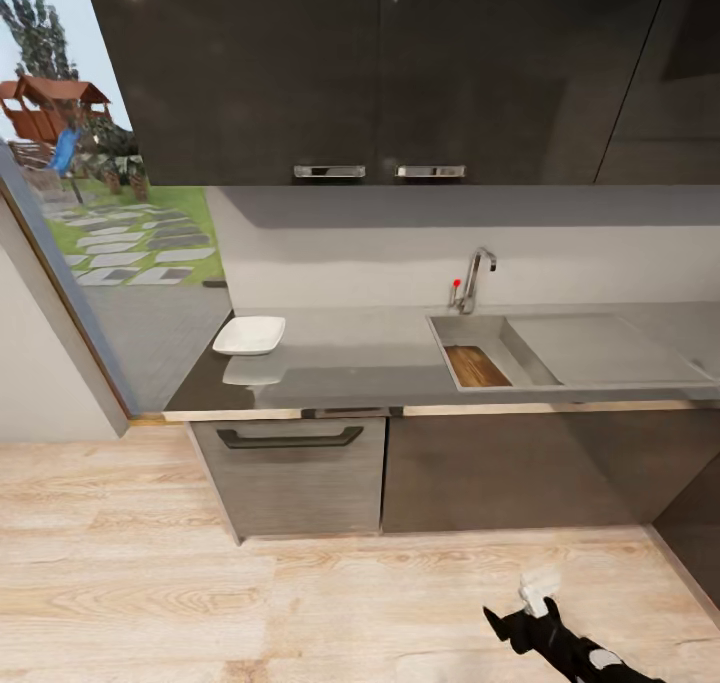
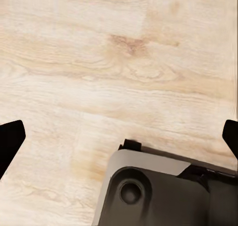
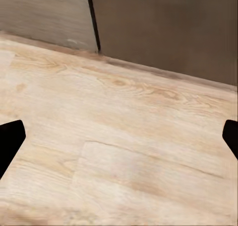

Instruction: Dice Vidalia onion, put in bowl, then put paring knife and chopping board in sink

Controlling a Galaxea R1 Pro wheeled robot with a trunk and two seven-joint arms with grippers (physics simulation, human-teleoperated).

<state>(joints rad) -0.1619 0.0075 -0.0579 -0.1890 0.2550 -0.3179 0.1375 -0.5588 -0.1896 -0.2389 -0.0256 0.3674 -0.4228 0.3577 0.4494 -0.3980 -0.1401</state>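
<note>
The dark grey countertop point(image 1: 350, 363) runs across the head view, with the white bowl point(image 1: 249, 335) at its left end. At its right the steel sink point(image 1: 440, 331) holds the brown chopping board point(image 1: 476, 366), lying flat in the basin. The Vidalia onion and the paring knife are out of view. My right arm point(image 1: 560, 643) hangs low over the floor, well short of the cabinets. The right gripper point(image 3: 119, 141) is open over bare floorboards near the cabinet base. The left gripper point(image 2: 119, 141) is open too, pointing down at the floor beside my own base point(image 2: 163, 191).
A faucet point(image 1: 475, 278) with a red knob stands behind the sink, and a drainboard point(image 1: 600, 348) lies to its right. Dark wall cabinets point(image 1: 380, 73) hang above. Grey base cabinets point(image 1: 290, 473) front the counter. A large window point(image 1: 100, 213) is at the left. Light wooden floor point(image 1: 250, 603) lies between me and the counter.
</note>
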